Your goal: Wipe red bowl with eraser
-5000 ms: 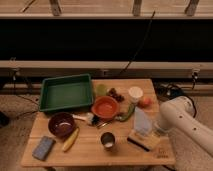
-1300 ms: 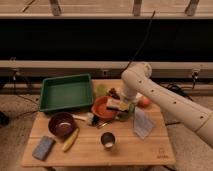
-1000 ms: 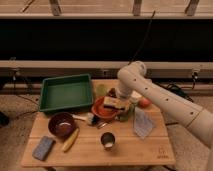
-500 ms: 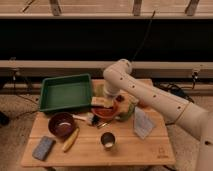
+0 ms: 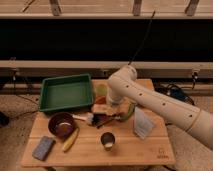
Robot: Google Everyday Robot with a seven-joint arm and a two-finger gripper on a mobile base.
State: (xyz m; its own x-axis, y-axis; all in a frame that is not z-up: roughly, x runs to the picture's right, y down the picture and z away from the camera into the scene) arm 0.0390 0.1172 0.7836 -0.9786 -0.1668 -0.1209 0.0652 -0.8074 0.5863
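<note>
The hand (image 5: 110, 107) hangs mid-worktop (image 5: 140, 150), right over the red bowl (image 5: 103, 120). The eraser (image 5: 98, 108) lies at its 9 o'clock side, long axis running 9 to 3. I cannot tell whether the hand clamps it.

1 green plastic tray (image 5: 65, 93), 1 maroon round bowl (image 5: 61, 124), 1 orange-red round bowl (image 5: 109, 116), 1 metal cup (image 5: 107, 141), 1 tool (image 5: 104, 109) over centre of wooden bench (image 5: 150, 150).

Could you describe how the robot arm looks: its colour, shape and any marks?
The arm is cream-white: thick, rounded tube segments with small dark dots along the side and no visible cables. Its tool, low over the middle of the wooden table, is mostly hidden by the arm itself.
</note>
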